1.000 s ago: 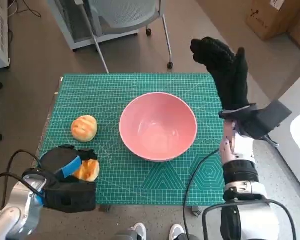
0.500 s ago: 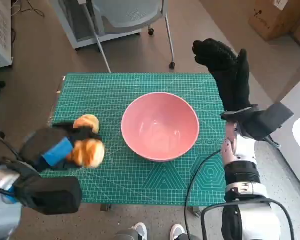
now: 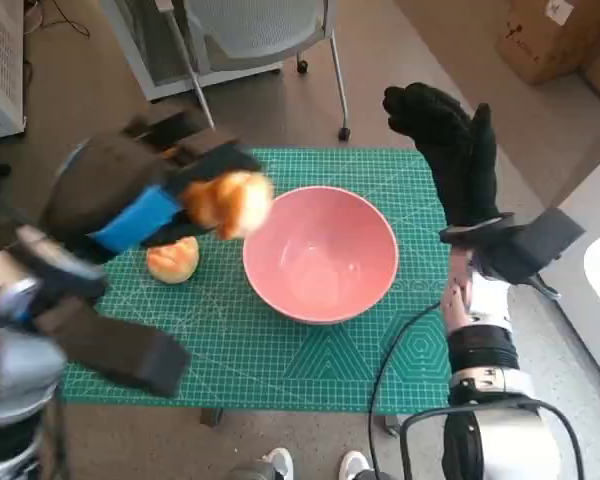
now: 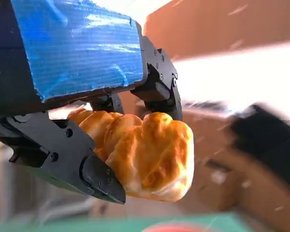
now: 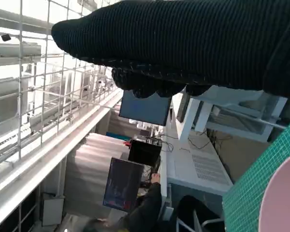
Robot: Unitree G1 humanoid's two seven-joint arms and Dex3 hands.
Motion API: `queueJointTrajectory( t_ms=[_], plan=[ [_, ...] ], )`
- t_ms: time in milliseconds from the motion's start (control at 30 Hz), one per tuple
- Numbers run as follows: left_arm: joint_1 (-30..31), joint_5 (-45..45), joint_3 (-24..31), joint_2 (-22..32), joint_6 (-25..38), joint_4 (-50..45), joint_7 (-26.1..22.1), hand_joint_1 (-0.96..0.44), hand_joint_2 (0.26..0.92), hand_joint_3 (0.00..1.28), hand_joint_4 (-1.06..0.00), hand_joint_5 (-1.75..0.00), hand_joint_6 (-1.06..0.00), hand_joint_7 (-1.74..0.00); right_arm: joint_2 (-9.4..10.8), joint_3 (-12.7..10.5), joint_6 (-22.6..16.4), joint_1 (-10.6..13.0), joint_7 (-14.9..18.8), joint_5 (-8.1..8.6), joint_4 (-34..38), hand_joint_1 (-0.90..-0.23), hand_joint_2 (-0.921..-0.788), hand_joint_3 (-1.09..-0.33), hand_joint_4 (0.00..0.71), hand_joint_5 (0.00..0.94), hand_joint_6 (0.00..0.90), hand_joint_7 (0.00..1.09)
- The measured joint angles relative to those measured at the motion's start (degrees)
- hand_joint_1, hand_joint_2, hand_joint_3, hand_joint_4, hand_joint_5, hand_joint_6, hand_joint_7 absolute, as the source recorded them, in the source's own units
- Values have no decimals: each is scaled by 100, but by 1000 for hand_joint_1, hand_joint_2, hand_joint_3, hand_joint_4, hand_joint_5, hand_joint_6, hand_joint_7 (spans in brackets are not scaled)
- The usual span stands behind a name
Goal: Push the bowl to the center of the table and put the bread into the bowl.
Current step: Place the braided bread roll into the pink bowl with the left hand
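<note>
The step in hand looks to be the carry of the bread to the bowl, and doing it well likely means bringing the piece fully over the hollow and lowering it near the bottom before letting go, so it does not bounce off the rim. The left hand (image 3: 145, 210) is raised above the desk (image 3: 280, 360), and its black fingers (image 4: 87, 169) are closed around a golden bread piece (image 4: 145, 154), gripping it from both sides; in the head view that bread (image 3: 230, 202) hangs just beside the far-left rim of the pink bowl (image 3: 320, 252), though motion blur makes the exact overlap hard to judge. A second bread roll (image 3: 172, 260) lies on the desk left of the bowl. Farther off, the right hand (image 3: 445, 140) stands upright past the bowl's right side, fingers straight and holding nothing.
</note>
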Motion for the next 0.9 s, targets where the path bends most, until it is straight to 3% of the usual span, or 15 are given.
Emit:
queueJointTrajectory(
  t_ms=[233,567,700,733,833,900],
  plan=[
    [-575,11,-710,-465,-884,1092,-85,0,920,74,-651,-1145,-649,-1198,-27,-6,-39,86,13,0,-32,-581,-921,-484,248,0,421,2],
    [-1228,252,-1270,-783,-2681,3351,190,-1,920,95,-612,-1203,-639,-1195,-139,-37,-193,245,9,-1,-69,-574,-921,-499,249,1,417,0],
    [-1369,445,-1385,-880,-2925,4039,290,-1,921,163,-559,-1295,-537,-1257,-166,-61,-237,273,-3,2,-163,-578,-921,-501,249,1,414,0],
    [-1372,468,-1404,-892,-2893,4120,275,-20,905,160,-512,-1172,-489,-1151,-166,-66,-241,281,-6,3,-187,-579,-921,-501,249,0,412,0],
    [-1351,550,-1438,-909,-2562,4204,25,-108,883,61,-412,-418,-391,-529,-168,-88,-244,326,-16,14,-263,-580,-921,-501,246,0,408,0],
    [-1302,529,-1428,-907,-2224,4152,-254,-152,861,34,-298,-214,-307,-356,-166,-99,-244,369,-25,21,-315,-578,-921,-502,244,0,405,0]
  ],
)
